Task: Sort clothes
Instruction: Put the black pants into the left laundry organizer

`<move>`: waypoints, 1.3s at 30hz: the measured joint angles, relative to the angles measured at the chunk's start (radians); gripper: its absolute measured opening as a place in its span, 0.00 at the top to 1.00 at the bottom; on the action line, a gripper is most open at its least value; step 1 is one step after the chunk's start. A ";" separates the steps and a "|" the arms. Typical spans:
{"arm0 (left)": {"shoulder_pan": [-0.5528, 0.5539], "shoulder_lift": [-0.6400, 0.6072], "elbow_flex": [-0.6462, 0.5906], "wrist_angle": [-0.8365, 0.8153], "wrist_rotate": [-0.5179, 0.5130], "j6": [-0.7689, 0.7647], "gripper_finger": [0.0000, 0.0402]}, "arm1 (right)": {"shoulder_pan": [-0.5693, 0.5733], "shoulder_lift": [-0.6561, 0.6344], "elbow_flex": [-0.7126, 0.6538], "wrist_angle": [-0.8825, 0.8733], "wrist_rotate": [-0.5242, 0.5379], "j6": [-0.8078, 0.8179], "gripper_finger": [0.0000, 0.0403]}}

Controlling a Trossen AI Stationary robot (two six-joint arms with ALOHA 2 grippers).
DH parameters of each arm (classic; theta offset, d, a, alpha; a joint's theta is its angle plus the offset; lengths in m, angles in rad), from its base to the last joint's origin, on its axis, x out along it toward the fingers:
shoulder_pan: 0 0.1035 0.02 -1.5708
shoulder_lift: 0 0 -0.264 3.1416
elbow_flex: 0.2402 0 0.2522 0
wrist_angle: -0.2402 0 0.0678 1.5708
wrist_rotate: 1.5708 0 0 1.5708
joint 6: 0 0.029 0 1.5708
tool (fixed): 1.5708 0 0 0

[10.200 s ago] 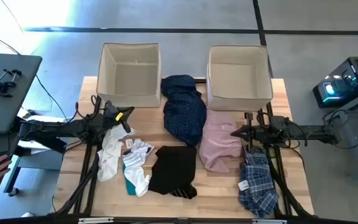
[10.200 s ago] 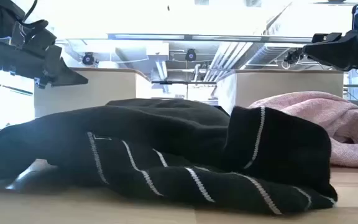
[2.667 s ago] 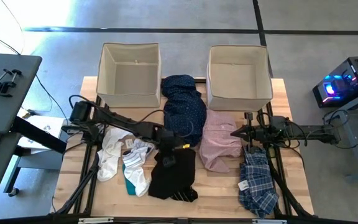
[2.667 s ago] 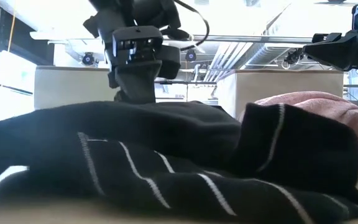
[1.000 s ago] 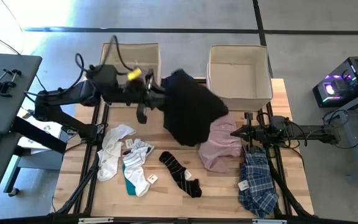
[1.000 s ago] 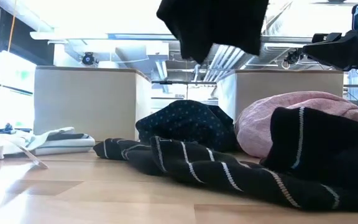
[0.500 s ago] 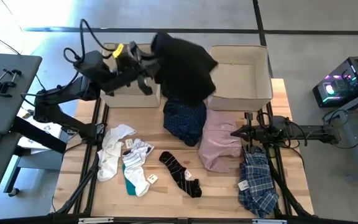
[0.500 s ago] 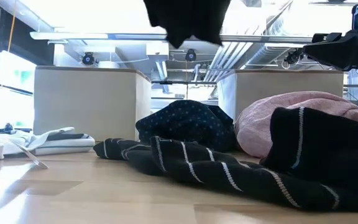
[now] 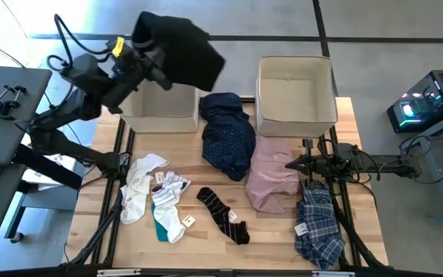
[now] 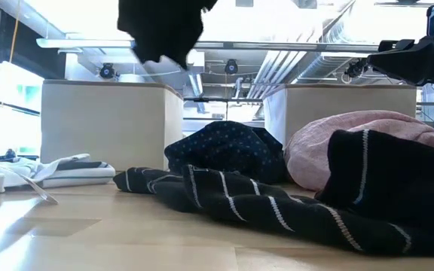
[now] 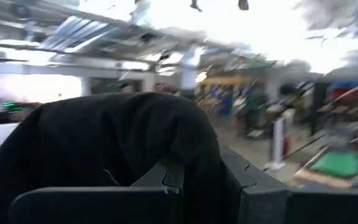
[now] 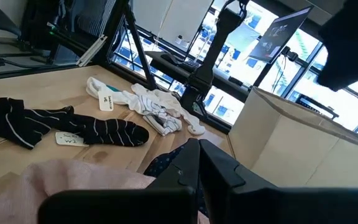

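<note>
One black garment (image 9: pixel 179 48) hangs bunched in the air above the left beige square fabric box (image 9: pixel 162 102), its long axis running from the left gripper (image 9: pixel 146 60) out toward the table's far side; its upper part is cut off by the frame top in the low view. Left gripper's fingers are clamped on the cloth, which drapes over them in the wrist view (image 11: pixel 114 146); arm raised, elbow bent, reaching over the box. Right gripper (image 9: pixel 292 165) rests low above the pale pink shirt (image 9: pixel 271 178), fingers pressed together, holding nothing. Navy dotted shirt (image 9: pixel 228 135) lies between the boxes; black striped socks (image 9: pixel 223 215) lie near the front edge.
</note>
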 joint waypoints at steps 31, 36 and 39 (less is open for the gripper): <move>0.464 0.031 -0.268 -0.483 0.087 0.025 0.92 | 0.000 0.000 0.000 0.000 0.007 0.000 1.00; 0.504 0.089 -0.347 -0.486 0.097 0.025 0.92 | 0.000 0.000 0.000 0.000 0.006 0.000 1.00; 0.519 0.126 -0.386 -0.488 0.096 0.026 0.91 | 0.000 0.000 0.000 0.000 0.006 0.000 1.00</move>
